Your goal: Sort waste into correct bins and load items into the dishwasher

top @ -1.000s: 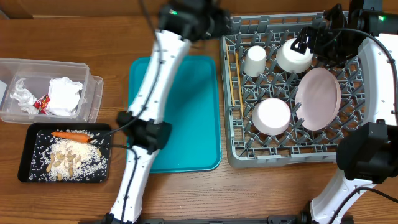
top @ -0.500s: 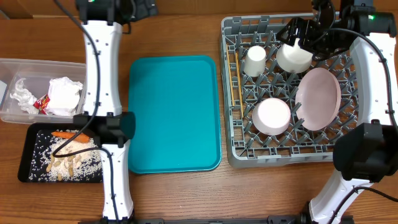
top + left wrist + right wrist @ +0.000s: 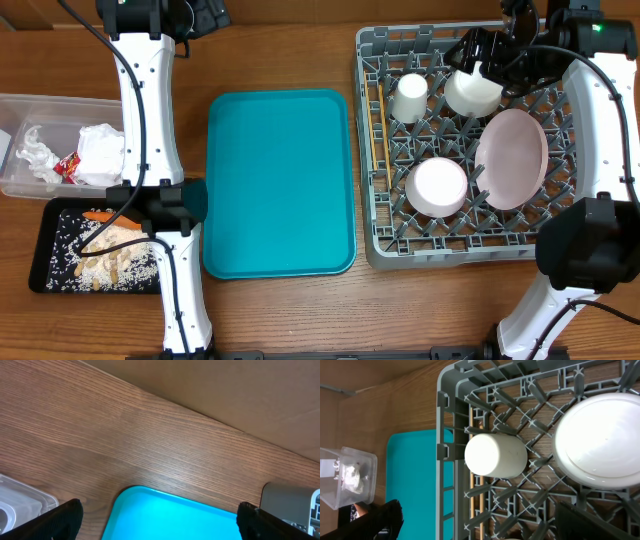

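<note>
The grey dish rack (image 3: 460, 258) holds a white cup (image 3: 408, 97), a white bowl (image 3: 473, 92), a second bowl (image 3: 437, 187), the pink plate (image 3: 512, 158) on edge and the chopsticks (image 3: 378, 125) along its left side. The clear tub (image 3: 150, 150) holds napkins (image 3: 103, 155) and the red wrapper (image 3: 68, 167). The black tray (image 3: 40, 250) holds peanuts, rice crumbs and the carrot piece (image 3: 100, 215). My left gripper (image 3: 200, 15) is open and empty at the table's far left. My right gripper (image 3: 480, 50) is open and empty above the rack's far side, near the bowl (image 3: 600, 440) and cup (image 3: 496, 456).
The bare teal serving tray (image 3: 280, 180) lies between the bins and the rack; its far edge shows in the left wrist view (image 3: 170, 515). My left arm's lower link stands over the black tray's right end. A brown wall runs along the table's far edge.
My left arm has swung left from above the rack's far left corner to the table's far left. My right gripper shifted slightly left above the bowl, then held still.
</note>
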